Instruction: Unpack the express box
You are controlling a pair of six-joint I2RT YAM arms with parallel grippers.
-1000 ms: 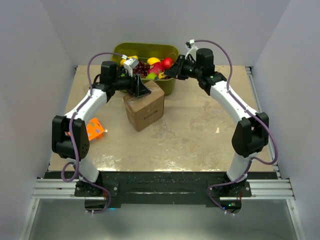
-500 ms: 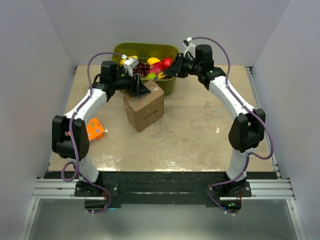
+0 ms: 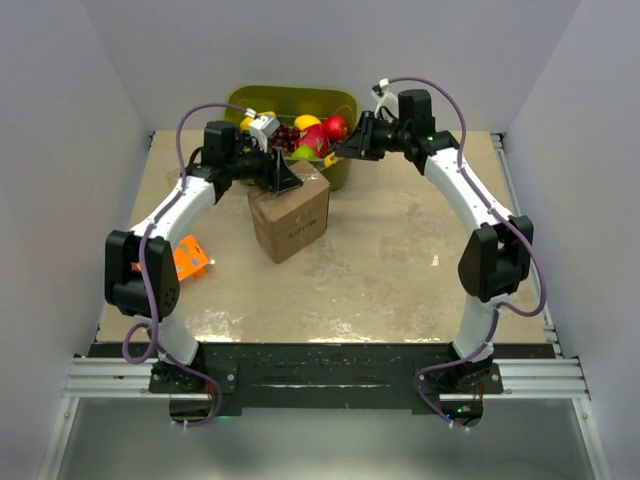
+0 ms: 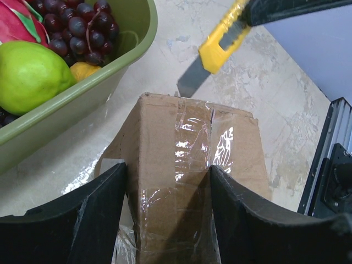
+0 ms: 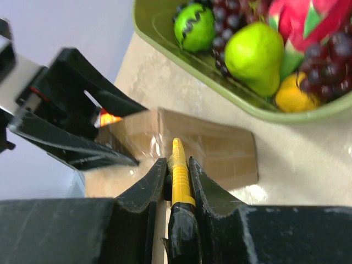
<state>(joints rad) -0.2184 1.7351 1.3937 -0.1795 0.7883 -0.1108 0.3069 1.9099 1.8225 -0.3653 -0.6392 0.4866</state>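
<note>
The express box [image 3: 290, 215] is a small brown carton with clear tape over its top seam, standing mid-table. My left gripper [image 3: 283, 180] straddles its back top part; both black fingers press the taped cardboard [image 4: 176, 143] between them. My right gripper [image 3: 352, 148] hovers behind and to the right of the box, shut on a yellow utility knife [image 5: 179, 165]. In the left wrist view the knife's grey blade [image 4: 190, 82] hangs just above the box's far top edge, not touching it. From the right wrist view the knife points at the box [image 5: 220, 148].
An olive-green bin [image 3: 340, 100] full of fruit stands right behind the box, its rim [image 4: 137, 33] close to the carton. A flat orange package [image 3: 188, 256] lies near the left arm. White walls close in the table on three sides.
The right wrist has shifted slightly to the right and turned, still holding the knife. The left gripper and the box have not moved.
</note>
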